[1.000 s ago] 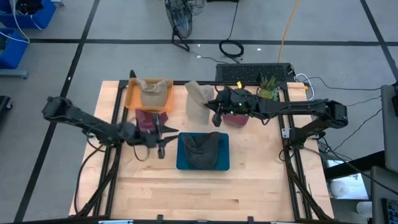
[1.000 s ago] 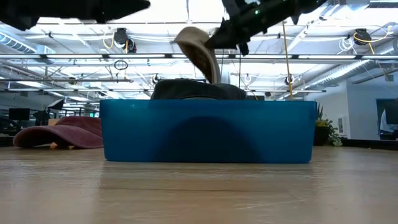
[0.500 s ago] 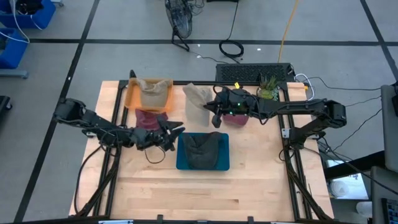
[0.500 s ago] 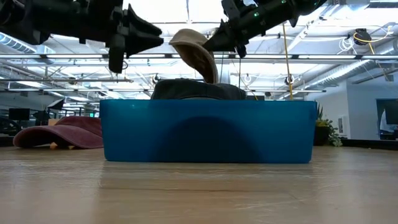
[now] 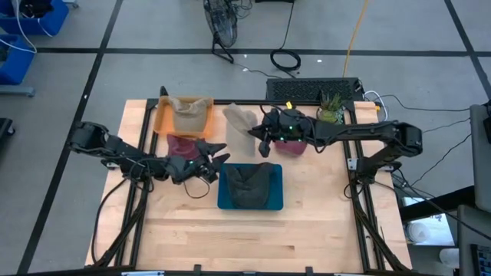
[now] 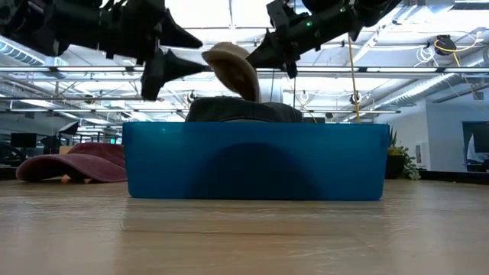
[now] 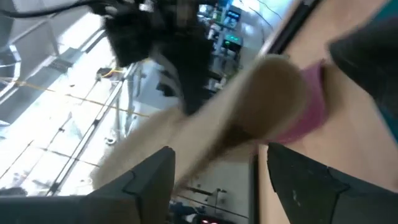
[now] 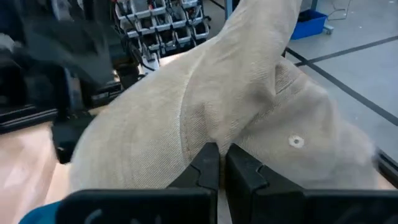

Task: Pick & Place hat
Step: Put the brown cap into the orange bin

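A beige hat hangs in the air behind the blue bin, with my right gripper shut on it. My left gripper stands open at the hat's left, level, its fingers pointing at the hat. In the left wrist view the hat fills the space ahead of the open gripper. I cannot tell whether its fingers touch the hat. A dark hat lies in the blue bin. A maroon hat lies on the table. A tan hat sits in the orange bin. My right gripper pinches a fold of the beige hat's cloth between its two shut fingers. It comes at the hat from the table's right side, slanting a little down. The hat is lifted clear of the table and hangs past the fingers toward the left.
Another maroon hat lies under my right arm. A potted plant and a keyboard sit at the far right. The near half of the wooden table is bare.
My left gripper has moved down a little from beside the maroon hat, swung from pointing down to level, gone right toward the beige hat and opened. My right gripper has carried the beige hat a little toward the table's left.
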Controlling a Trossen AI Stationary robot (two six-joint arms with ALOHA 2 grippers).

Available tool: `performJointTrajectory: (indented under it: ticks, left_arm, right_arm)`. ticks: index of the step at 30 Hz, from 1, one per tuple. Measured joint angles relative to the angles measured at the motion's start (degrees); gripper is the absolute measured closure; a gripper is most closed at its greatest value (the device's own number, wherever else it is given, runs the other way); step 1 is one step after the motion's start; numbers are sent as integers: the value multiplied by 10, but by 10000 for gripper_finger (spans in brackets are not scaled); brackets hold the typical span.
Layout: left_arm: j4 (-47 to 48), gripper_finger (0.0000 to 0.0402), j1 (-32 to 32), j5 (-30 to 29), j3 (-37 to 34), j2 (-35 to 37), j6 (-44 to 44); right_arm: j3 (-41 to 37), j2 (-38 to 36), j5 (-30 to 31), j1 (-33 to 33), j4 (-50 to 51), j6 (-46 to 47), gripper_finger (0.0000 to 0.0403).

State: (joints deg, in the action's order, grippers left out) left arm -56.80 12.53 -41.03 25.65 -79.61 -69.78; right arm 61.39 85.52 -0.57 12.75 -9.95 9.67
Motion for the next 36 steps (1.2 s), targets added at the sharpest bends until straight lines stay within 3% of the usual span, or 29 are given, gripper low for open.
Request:
performJointTrajectory:
  ticks: [6, 12, 17, 22, 28, 32, 36]
  left_arm:
    - [-1, 170, 1, -41, 29, -34, -17]
    - [-3, 200, 3, -35, 76, -84, -19]
    - [0, 233, 5, -64, 110, -121, -20]
    - [-2, 288, 11, -110, 122, -131, -28]
    - [-7, 382, 18, -170, 123, -126, 2]
    - [-6, 380, 19, -188, 123, -126, 14]
    - [-3, 379, 16, -250, 123, -126, 12]
  right_arm:
    - [0, 7, -13, -1, -25, 15, 399]
    - [0, 6, -18, -1, -19, 18, 399]
    - [0, 6, -29, -2, -17, 22, 399]
    - [0, 6, -28, -2, -3, 16, 399]
    - [0, 6, -28, -2, 2, 2, 399]
    - [0, 6, -28, -2, 1, -10, 389]
    - [0, 6, -27, -2, 0, -14, 371]
